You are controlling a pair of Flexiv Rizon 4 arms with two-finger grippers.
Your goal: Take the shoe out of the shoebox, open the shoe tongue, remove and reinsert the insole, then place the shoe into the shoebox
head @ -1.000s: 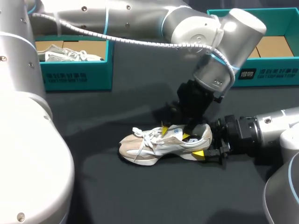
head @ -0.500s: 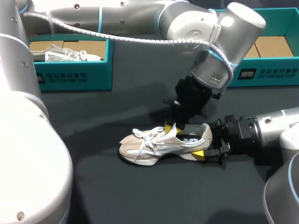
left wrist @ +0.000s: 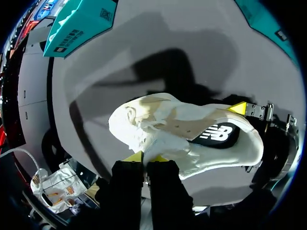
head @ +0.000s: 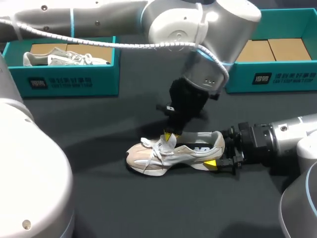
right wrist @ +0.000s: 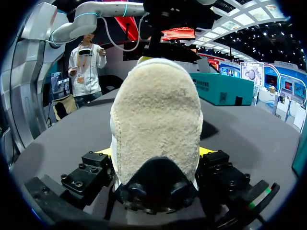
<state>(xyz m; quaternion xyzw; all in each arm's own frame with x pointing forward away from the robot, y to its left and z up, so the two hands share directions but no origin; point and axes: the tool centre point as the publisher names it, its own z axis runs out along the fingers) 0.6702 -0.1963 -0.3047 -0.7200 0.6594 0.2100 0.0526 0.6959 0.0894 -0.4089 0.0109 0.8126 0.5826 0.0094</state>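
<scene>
A beige and white shoe (head: 161, 154) lies on its sole on the dark table, toe to the left. Its dark insole (head: 194, 148) shows in the opening. My left arm comes in from the upper left and its gripper (head: 170, 136) is over the laces, shut on the shoe tongue (left wrist: 152, 143). In the left wrist view the two yellow tips of that gripper (left wrist: 146, 157) pinch the white tongue fabric, with the insole (left wrist: 217, 135) beyond. My right gripper (head: 218, 153) is at the heel. In the right wrist view that gripper (right wrist: 154, 152) has a finger pressed on each side of the heel (right wrist: 156, 110).
A teal shoebox (head: 74, 82) stands at the back left with another white shoe (head: 69, 57) inside. A second teal box (head: 277, 77) with cardboard in it stands at the back right. The dark table in front of the shoe is bare.
My left gripper has moved from the shoe's opening leftward to the tongue and has closed on it. The shoe and my right gripper have kept still.
</scene>
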